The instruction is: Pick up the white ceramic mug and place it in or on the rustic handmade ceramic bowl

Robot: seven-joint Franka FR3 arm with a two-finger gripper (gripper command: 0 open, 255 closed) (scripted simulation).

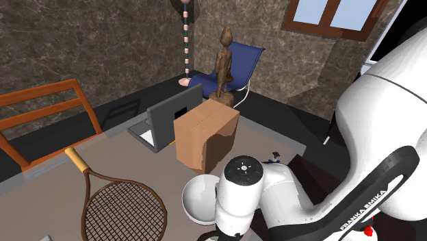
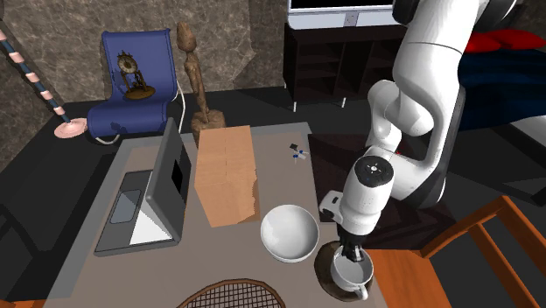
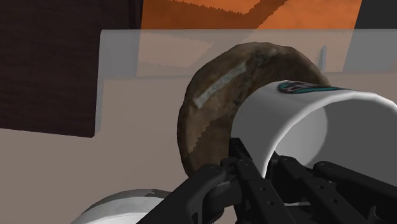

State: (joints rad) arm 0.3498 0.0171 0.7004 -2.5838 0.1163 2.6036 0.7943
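Wrist view: the gripper [image 3: 261,160] is pinching the mug [image 3: 299,121] by its rim, holding it over the brown bowl [image 3: 213,108], apparently for lowering in.

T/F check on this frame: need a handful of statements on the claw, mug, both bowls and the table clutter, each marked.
1. The claw is shut on the white mug, clasping its wall at the rim. True.
2. The mug is held over the white bowl. False: it is at the brown bowl; the white bowl stands beside it, apart.
3. The laptop is open, next to the brown box. True.
4. The racket lies on top of the brown box. False: it lies flat on the table, apart from the box.
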